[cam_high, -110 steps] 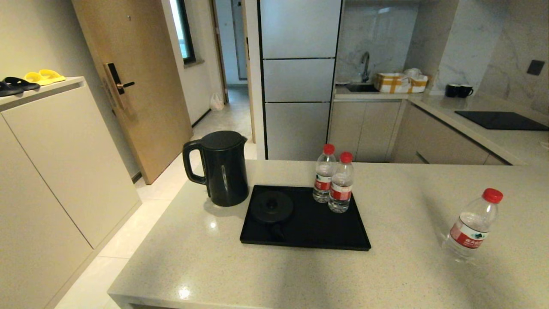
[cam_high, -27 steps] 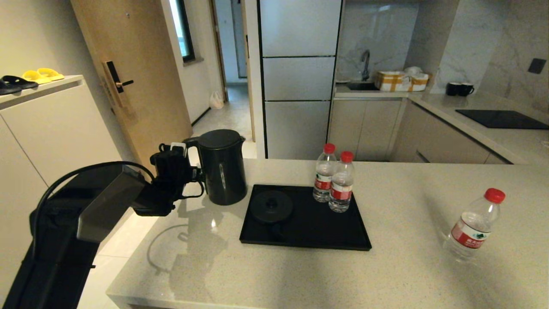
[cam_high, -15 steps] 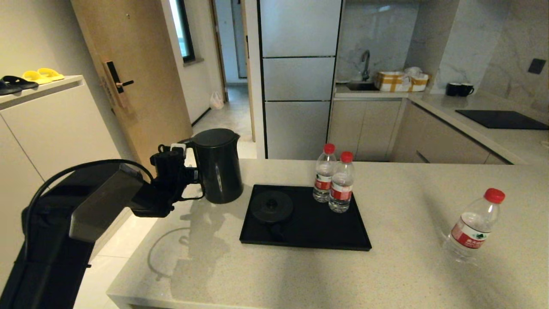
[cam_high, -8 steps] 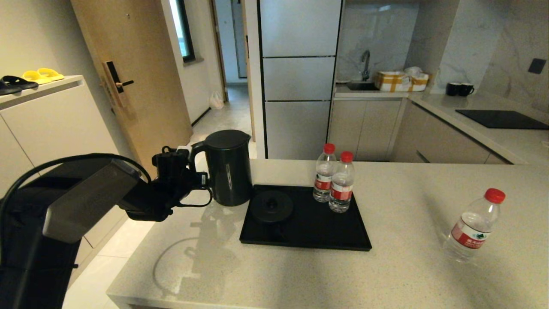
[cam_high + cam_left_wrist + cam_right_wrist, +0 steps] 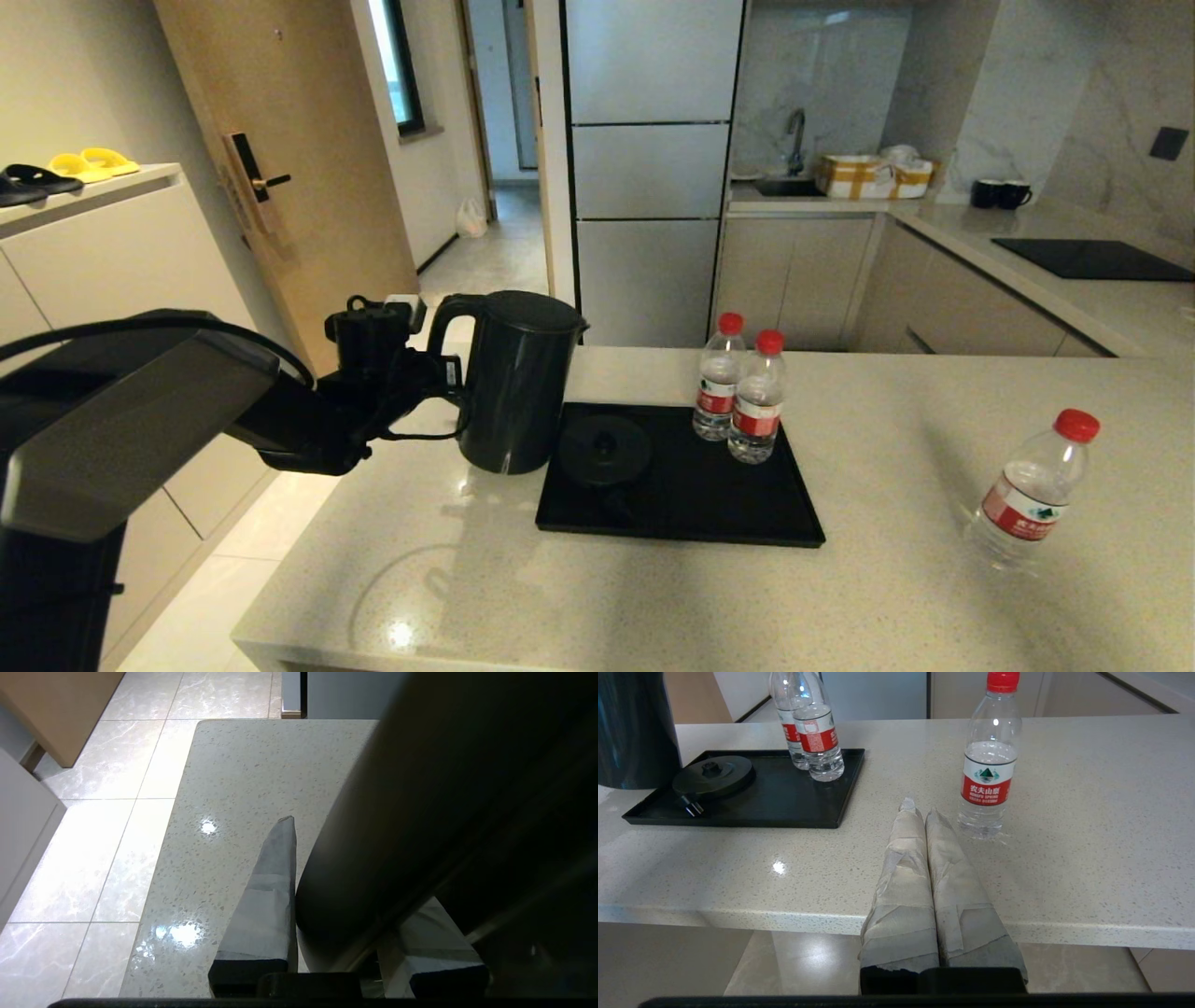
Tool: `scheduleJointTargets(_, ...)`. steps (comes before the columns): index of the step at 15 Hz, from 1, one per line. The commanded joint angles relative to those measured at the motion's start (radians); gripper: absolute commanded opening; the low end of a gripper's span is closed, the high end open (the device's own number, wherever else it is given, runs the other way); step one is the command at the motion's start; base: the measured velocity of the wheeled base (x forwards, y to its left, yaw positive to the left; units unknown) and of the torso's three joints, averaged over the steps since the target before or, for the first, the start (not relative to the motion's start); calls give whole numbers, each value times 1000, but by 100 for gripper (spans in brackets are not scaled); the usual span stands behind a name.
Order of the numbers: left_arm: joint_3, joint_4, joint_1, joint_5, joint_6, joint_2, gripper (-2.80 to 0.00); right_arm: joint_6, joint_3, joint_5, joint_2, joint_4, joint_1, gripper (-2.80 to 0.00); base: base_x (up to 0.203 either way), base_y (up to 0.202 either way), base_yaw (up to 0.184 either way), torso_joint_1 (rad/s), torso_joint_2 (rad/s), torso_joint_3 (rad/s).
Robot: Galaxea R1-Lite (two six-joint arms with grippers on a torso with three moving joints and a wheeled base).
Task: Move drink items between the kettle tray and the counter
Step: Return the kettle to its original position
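Observation:
The black kettle (image 5: 518, 383) is tilted, its top leaning right, at the left edge of the black tray (image 5: 691, 499). My left gripper (image 5: 441, 378) is shut on its loop handle (image 5: 364, 858), which sits between the taped fingers (image 5: 271, 896). I cannot tell whether the kettle's base touches the counter (image 5: 653, 597). The round base disc (image 5: 605, 451) lies bare on the tray. Two red-capped bottles (image 5: 719, 392) (image 5: 758, 399) stand at the tray's far side. A third bottle (image 5: 1027, 490) stands on the counter to the right. My right gripper (image 5: 920, 809) is shut and empty, at the counter's near edge beside that bottle (image 5: 990, 765).
The counter's left edge drops to the tiled floor (image 5: 93, 835) right beside the kettle. A cream cabinet with shoes (image 5: 56, 173) stands at the left. The black cooktop (image 5: 1092, 261) and two black mugs (image 5: 997, 194) are far back right.
My left gripper has carried the kettle to the right, up against the tray's left edge. The tray and its two bottles have shifted slightly right. The third bottle has not moved.

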Motion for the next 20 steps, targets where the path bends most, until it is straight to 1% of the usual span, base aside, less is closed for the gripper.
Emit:
scheduleJointTargets(1, -10, -8, 1, 5, -3, -17, -280, 0, 2, 0, 0, 0, 0, -280, 0, 0, 0, 0, 0, 0)
scheduleJointTargets(3, -22, -3, 1, 14, -6, -13, -280, 0, 2, 0, 0, 0, 0, -280, 0, 0, 0, 0, 0, 0)
scheduleJointTargets(5, -34, 7, 1, 17, -23, -13, -280, 0, 2, 0, 0, 0, 0, -280, 0, 0, 0, 0, 0, 0)
scheduleJointTargets(7, -47, 12, 2, 36, -31, -15, -280, 0, 2, 0, 0, 0, 0, -280, 0, 0, 0, 0, 0, 0)
scheduleJointTargets(10, -53, 33, 2, 46, -62, -47, -280, 0, 2, 0, 0, 0, 0, -280, 0, 0, 0, 0, 0, 0)
scheduleJointTargets(12, -48, 62, 0, 47, -102, -91, -280, 0, 2, 0, 0, 0, 0, -280, 0, 0, 0, 0, 0, 0)
scheduleJointTargets(14, -27, 112, -35, 37, -158, -142, -280, 0, 2, 0, 0, 0, 0, -280, 0, 0, 0, 0, 0, 0)
scheduleJointTargets(15, -14, 120, -59, 33, -175, -153, -280, 0, 2, 0, 0, 0, 0, -280, 0, 0, 0, 0, 0, 0)
scheduleJointTargets(18, 7, 121, -130, 29, -182, -167, -280, 0, 2, 0, 0, 0, 0, -280, 0, 0, 0, 0, 0, 0)
scheduleJointTargets(20, 0, 115, -169, 30, -183, -134, -280, 0, 2, 0, 0, 0, 0, -280, 0, 0, 0, 0, 0, 0)
